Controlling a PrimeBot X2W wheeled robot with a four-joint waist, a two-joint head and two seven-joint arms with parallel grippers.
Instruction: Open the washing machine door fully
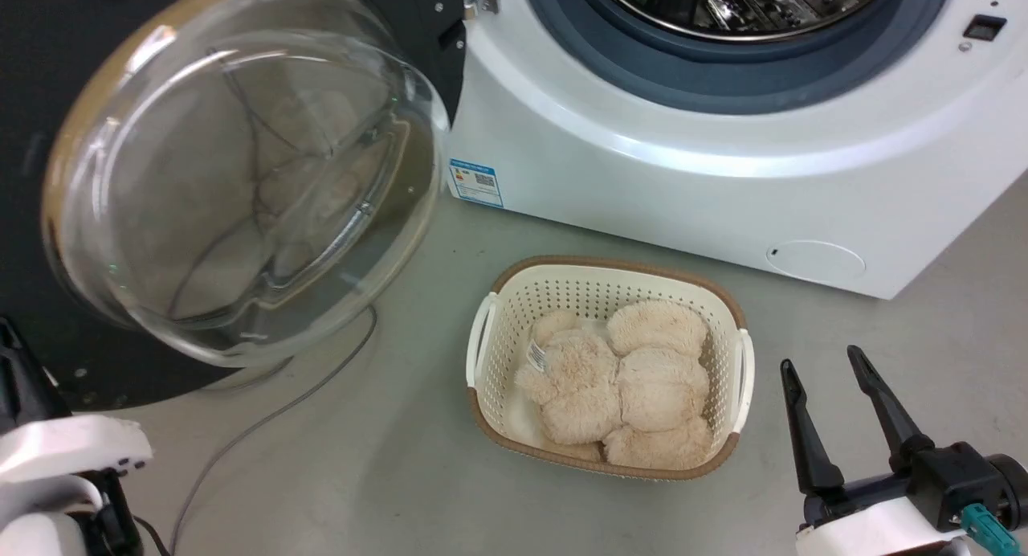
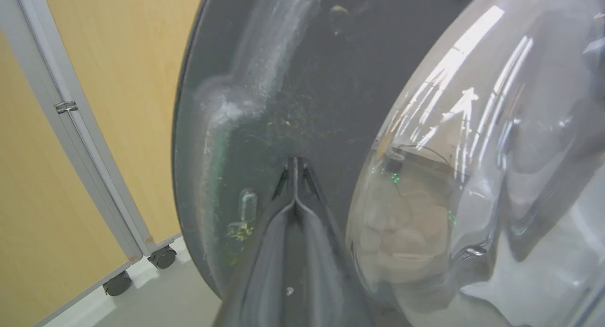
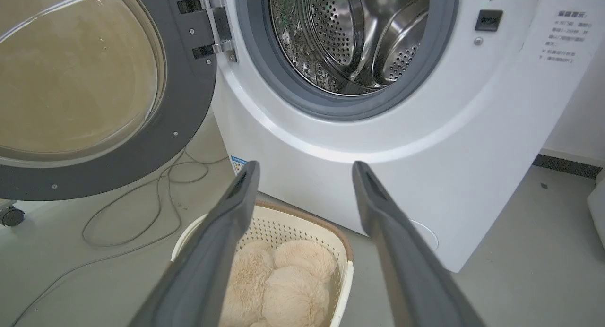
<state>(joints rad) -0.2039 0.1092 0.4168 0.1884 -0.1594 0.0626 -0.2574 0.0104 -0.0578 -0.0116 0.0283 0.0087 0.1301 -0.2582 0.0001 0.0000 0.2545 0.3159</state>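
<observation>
Bulging, clear-glass washing machine door [image 1: 241, 170]

White washing machine [image 1: 642, 162] with grey ring [image 1: 723, 82], perforated steel drum [image 3: 340, 38], blue label [image 1: 475, 182]. Black washing machine door [image 1: 241, 170], clear glass centre. Cream perforated basket [image 1: 514, 315], brown rim.

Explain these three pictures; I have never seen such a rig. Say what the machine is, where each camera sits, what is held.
A wheeled robot with two arms, each ending in a two-fingered claw. One picture looks down from its head; the others look along each claw. The shut left claw points at the open round black glass-centred door of the white front-loading washing machine. The open right claw holds nothing. On the floor: a cream perforated basket of fluffy beige plush.
</observation>
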